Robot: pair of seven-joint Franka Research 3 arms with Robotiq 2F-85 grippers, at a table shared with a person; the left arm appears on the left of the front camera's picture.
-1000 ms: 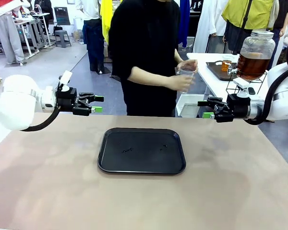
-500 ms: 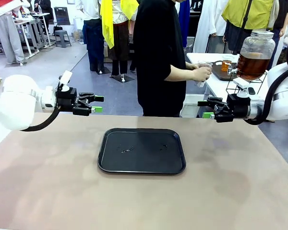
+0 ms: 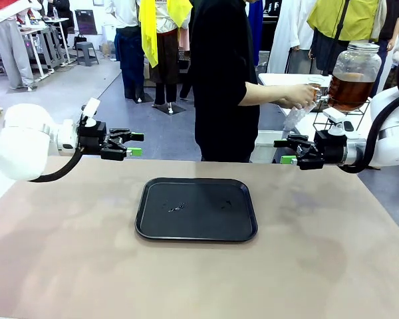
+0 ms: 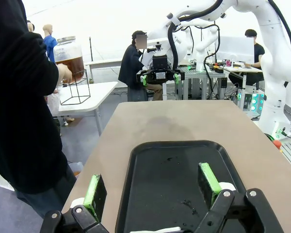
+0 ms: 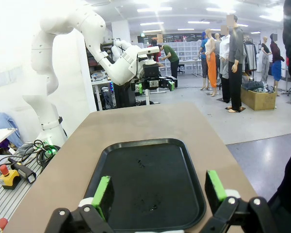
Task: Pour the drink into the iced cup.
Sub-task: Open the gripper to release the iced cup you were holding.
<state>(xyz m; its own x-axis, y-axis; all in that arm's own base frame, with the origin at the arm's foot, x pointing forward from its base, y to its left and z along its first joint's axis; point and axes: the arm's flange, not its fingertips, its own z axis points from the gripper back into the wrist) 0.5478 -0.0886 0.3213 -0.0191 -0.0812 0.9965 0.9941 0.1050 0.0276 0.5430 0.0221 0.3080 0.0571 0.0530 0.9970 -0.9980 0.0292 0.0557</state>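
Left gripper (image 3: 134, 144) and right gripper (image 3: 283, 151) both hung wide open, holding nothing, above the table's far edge either side of the bare black tray (image 3: 196, 209). Behind, person's hand (image 3: 299, 97) held a cup at the dispenser jar (image 3: 353, 75) of amber drink (image 3: 349, 91); pour seemingly just starting, delivery left

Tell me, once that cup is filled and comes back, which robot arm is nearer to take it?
Probably the right. Its open gripper hangs on the side of the dispenser jar, where the person's hand holds the cup at the spigot. The left gripper, also open, hangs across the tray, farther off.
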